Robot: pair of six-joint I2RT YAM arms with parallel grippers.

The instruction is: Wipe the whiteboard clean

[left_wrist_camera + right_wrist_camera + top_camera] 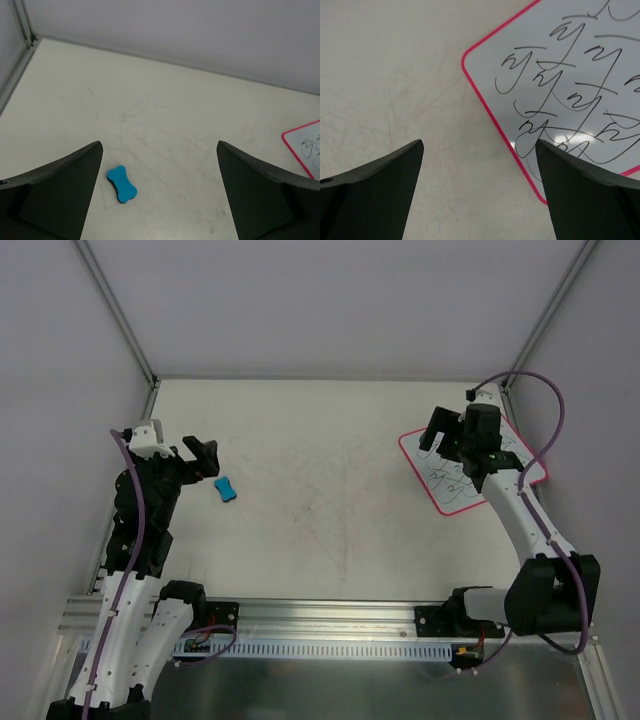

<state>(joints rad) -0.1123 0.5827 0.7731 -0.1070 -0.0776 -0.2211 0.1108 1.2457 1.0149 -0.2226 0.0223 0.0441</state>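
Note:
The whiteboard (445, 475) lies flat at the right of the table, white with a red-pink border and covered in dark scribbles; it also shows in the right wrist view (570, 95) and at the edge of the left wrist view (305, 147). My right gripper (442, 438) is open and empty, hovering over the board's left edge. A small blue bone-shaped eraser (227, 487) lies at the left; it shows in the left wrist view (121, 184) too. My left gripper (203, 460) is open and empty, just above and left of the eraser.
Grey enclosure walls and metal posts (120, 315) bound the table at the back and sides. A metal rail (320, 625) runs along the near edge by the arm bases. The tabletop (320, 490) shows faint scuffs.

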